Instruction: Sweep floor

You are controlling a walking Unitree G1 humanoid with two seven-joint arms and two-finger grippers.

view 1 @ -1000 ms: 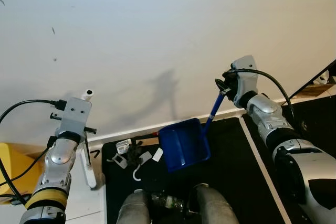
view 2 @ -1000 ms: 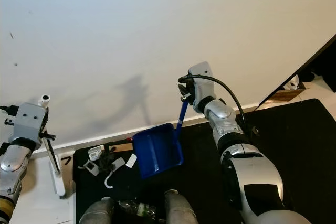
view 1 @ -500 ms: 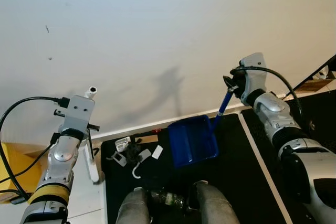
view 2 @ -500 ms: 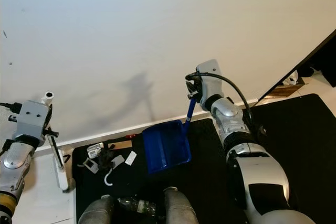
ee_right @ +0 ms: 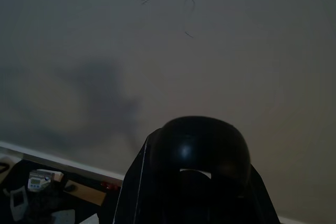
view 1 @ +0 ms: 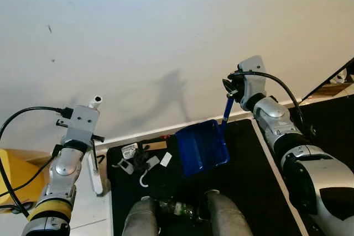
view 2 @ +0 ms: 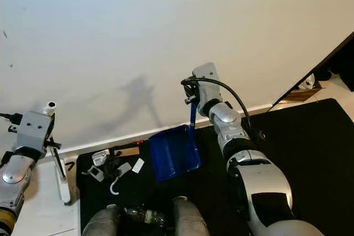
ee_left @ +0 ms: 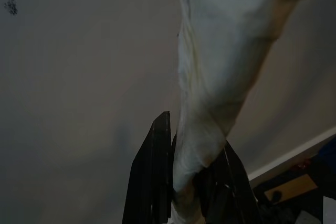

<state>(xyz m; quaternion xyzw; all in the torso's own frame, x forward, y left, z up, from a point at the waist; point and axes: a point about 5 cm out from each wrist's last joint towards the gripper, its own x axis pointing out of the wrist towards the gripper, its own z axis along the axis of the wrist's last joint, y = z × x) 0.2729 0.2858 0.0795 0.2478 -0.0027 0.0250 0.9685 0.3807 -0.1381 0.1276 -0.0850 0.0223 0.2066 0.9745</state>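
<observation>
Right now, through the left eye I see my right pincer (view 1: pixel 231 93) raised near the white wall (view 1: pixel 166 26), closed on the top of the blue dustpan's handle (view 1: pixel 227 111). The dustpan (view 1: pixel 202 147) hangs tilted over the black mat (view 1: pixel 249 175), close to the white baseboard (view 1: pixel 166 131). Small debris (view 1: pixel 141 163) lies on the mat just beside the pan's left edge: white tags, a white hook, dark scraps. My left pincer (view 1: pixel 94 139) holds a thin white broom stick (view 1: pixel 95 101) upright at the mat's left border, with a yellow object (view 1: pixel 14 172) further left.

Over in the right eye, I get the same layout: dustpan (view 2: pixel 174 153) on the mat, debris (view 2: pixel 113 168) to its left, the robot's grey legs (view 2: pixel 141 222) at the bottom.

From the left wrist, I see the black fingers (ee_left: pixel 152 182) clamped against the pale broom stick (ee_left: pixel 215 77), wall behind.

From the right wrist, the picture is dim; the fingers (ee_right: pixel 134 192) close round the dark rounded handle end (ee_right: pixel 199 145), with the debris (ee_right: pixel 37 182) faint on the floor by the baseboard.
</observation>
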